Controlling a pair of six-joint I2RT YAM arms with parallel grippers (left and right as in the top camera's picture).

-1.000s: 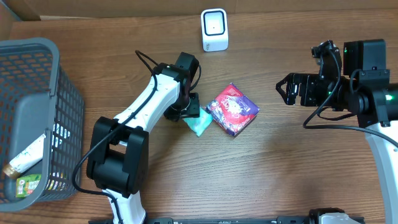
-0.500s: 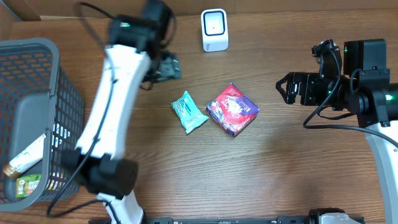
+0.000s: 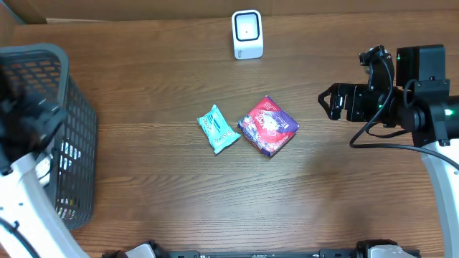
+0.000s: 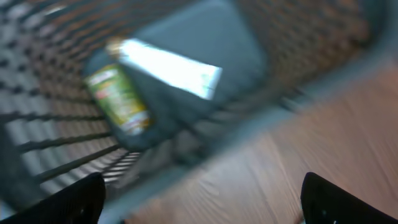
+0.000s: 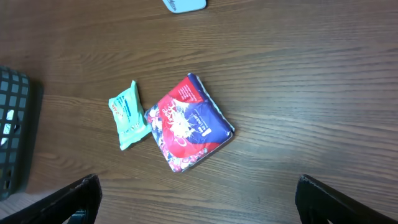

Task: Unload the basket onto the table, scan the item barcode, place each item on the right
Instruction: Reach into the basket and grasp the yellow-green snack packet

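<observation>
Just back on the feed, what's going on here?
Neither gripper holds anything. The left gripper is open over the grey basket, which holds a tube and a green-labelled item. The right gripper hangs open at the right. A teal packet and a red-purple packet lie side by side mid-table; the white scanner stands at the far edge.

brown wood-grain table (image 3: 344, 201), planks running left to right. small teal packet (image 3: 218, 130) flat near centre, tilted. red-and-purple pouch (image 3: 268, 126) flat just to its right, turned diamond-wise, printed face up; the two corners nearly meet, contact unclear. white scanner (image 3: 247, 34) upright at far edge, well apart from both packets. grey mesh basket (image 3: 75, 165) stands at left end of table, well apart from packets.
</observation>
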